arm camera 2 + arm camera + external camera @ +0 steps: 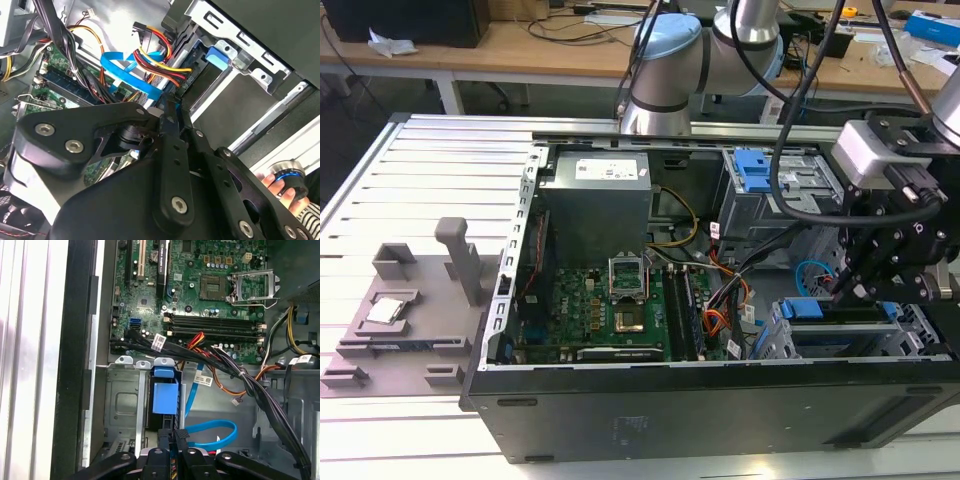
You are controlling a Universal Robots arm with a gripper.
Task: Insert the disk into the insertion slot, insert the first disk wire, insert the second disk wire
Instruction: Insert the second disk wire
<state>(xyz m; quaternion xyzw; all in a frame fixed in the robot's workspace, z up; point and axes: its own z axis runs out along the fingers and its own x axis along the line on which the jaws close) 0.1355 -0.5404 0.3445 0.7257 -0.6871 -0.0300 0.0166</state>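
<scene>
- One open computer case (700, 410) lying on its side on a slatted metal table (410, 170); one green motherboard (620, 310) exposed inside.
- Two drive cages counted: the insertion slot (840, 345) at the case's near corner on the exterior view's right, and a taller cage with a blue latch (752, 170) farther back.
- One disk (165, 397), seated in the insertion slot; its blue carrier end faces the motherboard. Long axis appears to run along the slot, away from the board; most of its body is hidden.
- One gripper (848, 285) hangs just above the slot. In both wrist views its fingers (172, 437) stand close together, almost touching, at the disk's end; whether they pinch a connector, cannot tell.
- One flat blue cable (212, 432) loops just beside the fingers; one red-yellow-black wire bundle (160, 55) near it.
- One grey fixture tray (405, 310) on the table, right beside the case.
- One person's hand (280, 187) visible in the second wrist view.
</scene>
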